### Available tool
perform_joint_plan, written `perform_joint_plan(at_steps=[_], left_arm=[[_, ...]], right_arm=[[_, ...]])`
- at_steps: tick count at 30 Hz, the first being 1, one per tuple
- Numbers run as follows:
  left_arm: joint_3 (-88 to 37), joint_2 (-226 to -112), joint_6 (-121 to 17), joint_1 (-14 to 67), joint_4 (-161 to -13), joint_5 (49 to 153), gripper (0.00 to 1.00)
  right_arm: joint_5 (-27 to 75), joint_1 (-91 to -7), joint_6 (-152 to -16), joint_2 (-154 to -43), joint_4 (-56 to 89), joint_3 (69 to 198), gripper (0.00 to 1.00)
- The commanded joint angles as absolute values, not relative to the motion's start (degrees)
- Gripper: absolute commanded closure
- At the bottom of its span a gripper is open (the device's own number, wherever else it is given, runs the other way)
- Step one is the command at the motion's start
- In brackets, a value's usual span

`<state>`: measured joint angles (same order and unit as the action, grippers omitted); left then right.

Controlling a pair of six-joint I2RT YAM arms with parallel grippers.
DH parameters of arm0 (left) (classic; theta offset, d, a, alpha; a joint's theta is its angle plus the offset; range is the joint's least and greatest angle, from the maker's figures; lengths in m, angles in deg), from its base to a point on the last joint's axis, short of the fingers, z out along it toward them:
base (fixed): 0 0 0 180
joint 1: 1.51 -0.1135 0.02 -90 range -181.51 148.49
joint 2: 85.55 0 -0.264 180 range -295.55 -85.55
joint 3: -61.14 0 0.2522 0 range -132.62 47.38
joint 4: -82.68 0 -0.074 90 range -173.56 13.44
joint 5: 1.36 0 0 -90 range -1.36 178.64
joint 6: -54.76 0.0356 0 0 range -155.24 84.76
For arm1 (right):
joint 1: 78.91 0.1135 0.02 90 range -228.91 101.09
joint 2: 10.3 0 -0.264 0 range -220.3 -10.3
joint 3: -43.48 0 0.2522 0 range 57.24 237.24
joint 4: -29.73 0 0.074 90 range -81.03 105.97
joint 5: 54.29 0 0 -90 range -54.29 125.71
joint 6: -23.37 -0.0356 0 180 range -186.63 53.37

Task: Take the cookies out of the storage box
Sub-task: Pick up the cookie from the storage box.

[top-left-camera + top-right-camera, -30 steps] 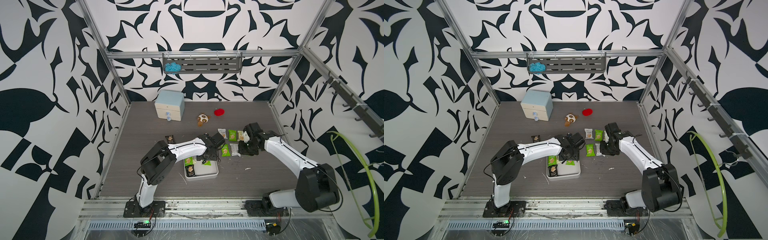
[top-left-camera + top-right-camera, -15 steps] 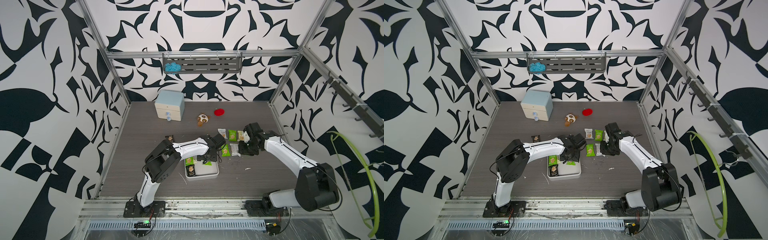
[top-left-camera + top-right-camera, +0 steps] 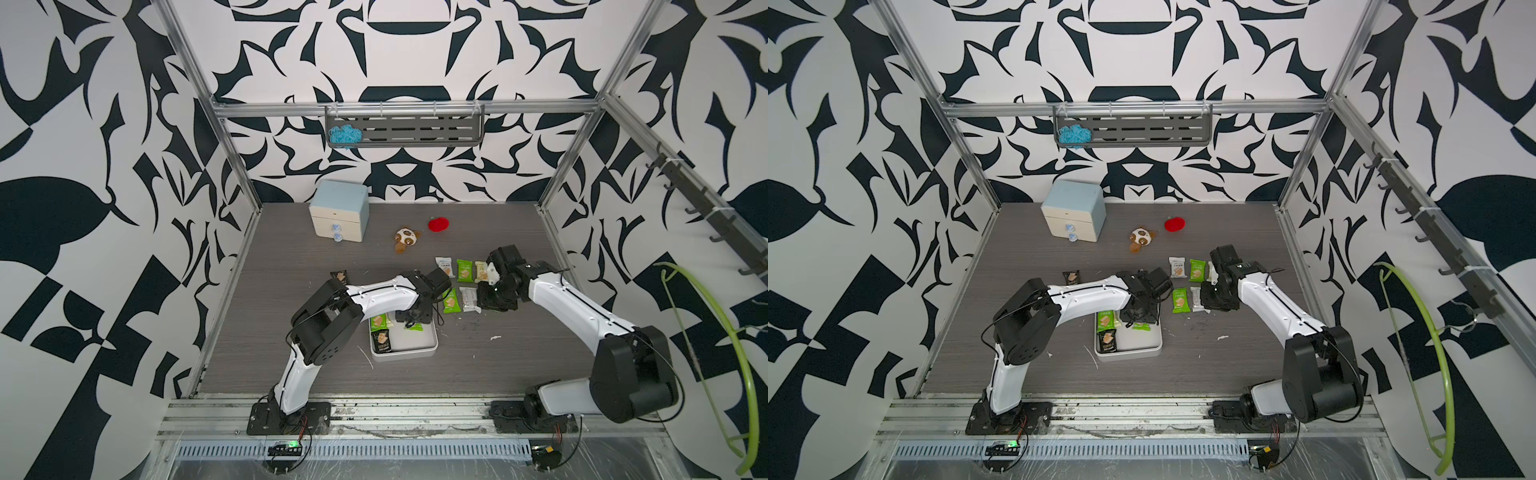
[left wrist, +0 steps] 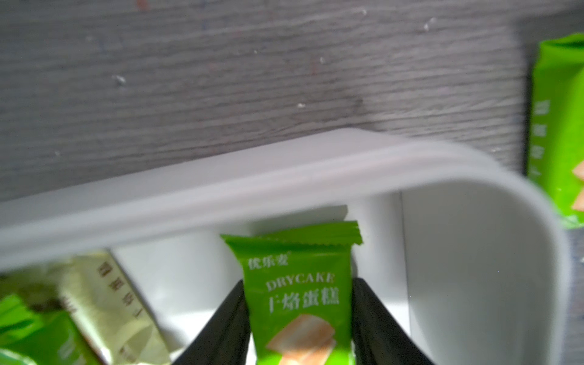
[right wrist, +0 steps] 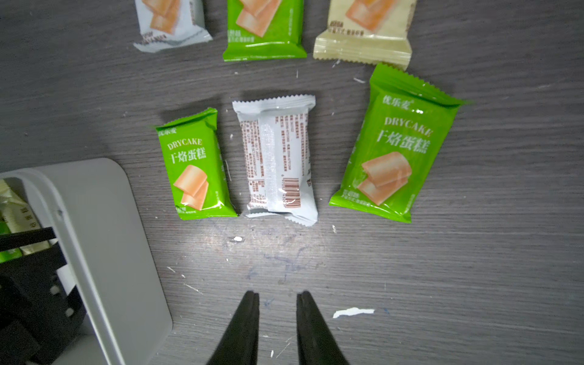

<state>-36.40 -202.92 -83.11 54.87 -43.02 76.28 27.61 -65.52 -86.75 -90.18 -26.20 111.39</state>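
Observation:
The white storage box (image 3: 419, 349) (image 3: 1142, 343) lies on the grey table in front of the left arm. My left gripper (image 3: 411, 320) (image 4: 298, 282) reaches into its far side, shut on a green cookie packet (image 4: 300, 300) that stands against the box wall (image 4: 474, 252). A green packet (image 3: 379, 321), a black one (image 3: 382, 341) and a cream one (image 4: 117, 300) also lie in the box. My right gripper (image 3: 484, 298) (image 5: 277, 295) hovers open and empty over bare table, near a green (image 5: 194, 164), a white (image 5: 278, 158) and another green packet (image 5: 395, 145).
Three more packets (image 3: 464, 270) form a row farther back, and a black one (image 3: 340, 276) lies alone at the left. A two-drawer cabinet (image 3: 340, 216), a plush toy (image 3: 405, 239) and a red soft thing (image 3: 439, 224) stand at the back. A white scrap (image 3: 495, 337) lies right of the box.
The left gripper's jaws have closed onto the green packet inside the box, and the left arm's elbow has shifted a little. The right arm has not moved.

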Motion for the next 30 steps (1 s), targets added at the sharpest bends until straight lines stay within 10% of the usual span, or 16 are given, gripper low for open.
perform_joint_plan(at_steps=[1,30], left_arm=[[-36.8,-203.9,-82.9,54.8,-41.9,76.5,0.49],[-26.9,-179.4,-84.2,52.1,-38.6,71.3,0.5]], right_arm=[[28.1,-65.8,-86.1,-89.8,-26.5,112.0,0.73],[21.4,-63.0,-93.5,-95.7,-23.4,117.7,0.73]])
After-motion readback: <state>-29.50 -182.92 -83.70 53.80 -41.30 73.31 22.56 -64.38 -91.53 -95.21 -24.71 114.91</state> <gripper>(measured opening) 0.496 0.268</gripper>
